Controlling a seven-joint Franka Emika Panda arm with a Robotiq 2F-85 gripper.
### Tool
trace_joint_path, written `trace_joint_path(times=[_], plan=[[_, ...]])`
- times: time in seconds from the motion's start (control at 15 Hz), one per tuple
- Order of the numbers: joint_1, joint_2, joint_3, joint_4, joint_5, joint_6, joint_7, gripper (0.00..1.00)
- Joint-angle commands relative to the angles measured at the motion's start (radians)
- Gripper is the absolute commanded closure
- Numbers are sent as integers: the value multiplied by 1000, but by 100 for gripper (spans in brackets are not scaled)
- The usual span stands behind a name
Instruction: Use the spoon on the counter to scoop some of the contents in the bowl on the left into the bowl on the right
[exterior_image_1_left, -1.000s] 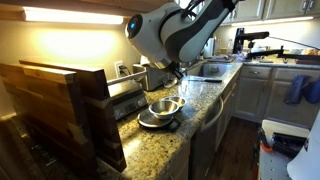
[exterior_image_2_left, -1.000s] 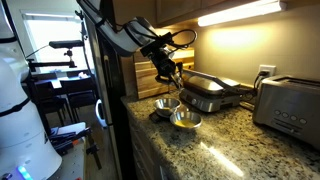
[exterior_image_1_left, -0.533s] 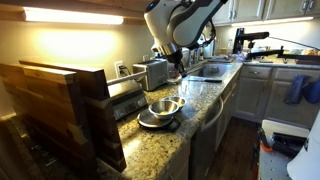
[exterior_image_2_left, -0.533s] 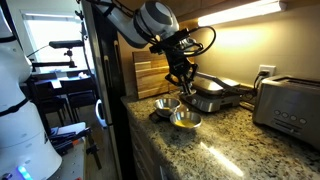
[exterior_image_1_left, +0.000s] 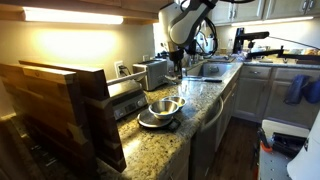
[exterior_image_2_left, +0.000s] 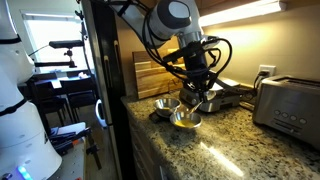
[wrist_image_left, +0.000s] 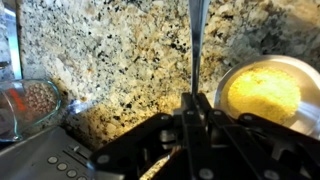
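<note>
My gripper (wrist_image_left: 195, 110) is shut on the thin metal handle of the spoon (wrist_image_left: 195, 40); the spoon's scoop end is out of view. In the wrist view a metal bowl of yellow grain (wrist_image_left: 262, 92) lies to the right of the jaws. A glass bowl of reddish-brown grains (wrist_image_left: 30, 105) lies at the left edge. Both stand on the speckled granite counter (wrist_image_left: 120, 50). In both exterior views the gripper (exterior_image_2_left: 200, 90) (exterior_image_1_left: 178, 62) hangs above the counter by the two bowls (exterior_image_2_left: 165, 104) (exterior_image_2_left: 186, 120), which show again (exterior_image_1_left: 165, 105).
A toaster (exterior_image_2_left: 290, 105) stands at the counter's end, and a flat grill (exterior_image_2_left: 228, 92) sits behind the bowls. Wooden boards (exterior_image_1_left: 60, 105) lean by the wall. A sink (exterior_image_1_left: 205, 70) lies farther along. The counter's rounded edge (exterior_image_1_left: 205, 120) drops to grey cabinets.
The arm has swung along the counter with the spoon still gripped. In one exterior view the gripper stayed about in place, beyond the bowls. In the other it sank a little and moved toward the toaster.
</note>
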Motion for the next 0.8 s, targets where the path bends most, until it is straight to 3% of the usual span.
trace_joint_path(times=[0.0,0.2,0.73], plan=[[-19,66,-21,41,28,76,111,96],[-26,121,-39,81,56,110,170,96],[-96,249,-36,138,243,242,96,96]])
